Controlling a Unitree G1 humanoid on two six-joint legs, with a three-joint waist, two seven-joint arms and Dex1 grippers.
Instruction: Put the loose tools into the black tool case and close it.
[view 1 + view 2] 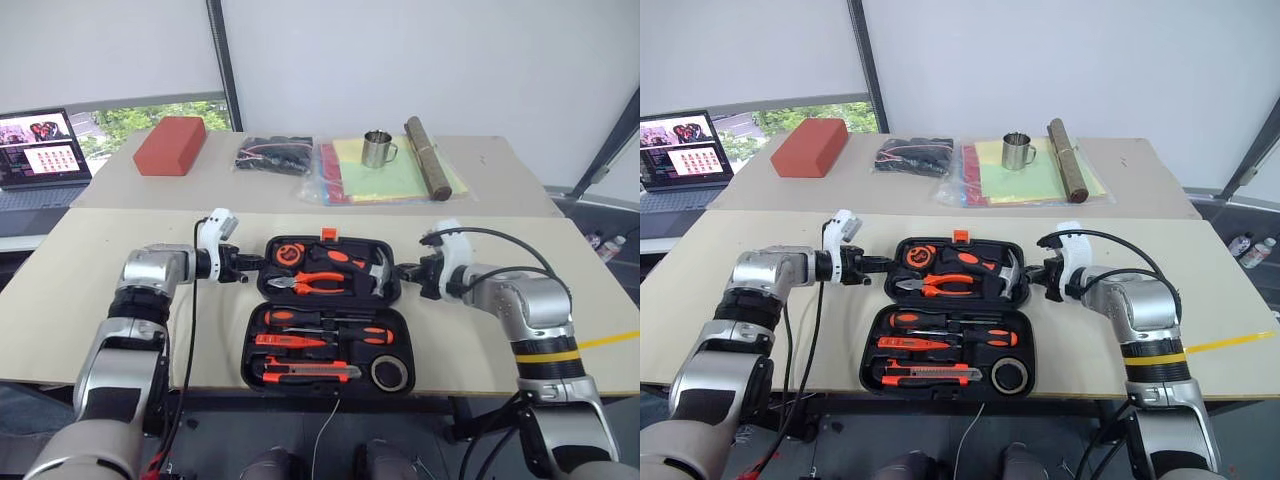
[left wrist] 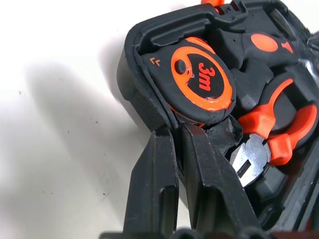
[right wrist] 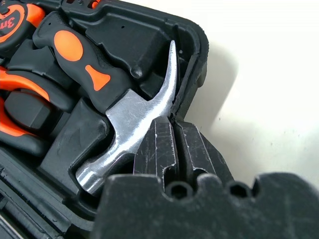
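Note:
The black tool case [image 1: 247,352] lies open on the near table, its lid half farther from me. In the near half sit two orange-black screwdrivers [image 1: 330,318], a slim red-orange screwdriver [image 1: 285,342], the utility knife [image 1: 305,372] and the tape roll [image 1: 389,373]. My left gripper [image 2: 179,130] is shut on the lid half's left rim [image 2: 149,107], beside an orange tape measure [image 2: 202,82]. My right gripper [image 3: 173,122] is shut on the lid half's right rim [image 3: 197,59], beside the hammer head [image 3: 134,117].
Pliers [image 1: 315,283] lie in the lid half. On the far table stand a red block [image 1: 170,145], a bag of black cables [image 1: 275,155], a metal cup [image 1: 377,149] on coloured sheets [image 1: 400,178] and a dark cylinder [image 1: 427,158]. A laptop [image 1: 42,148] is at far left.

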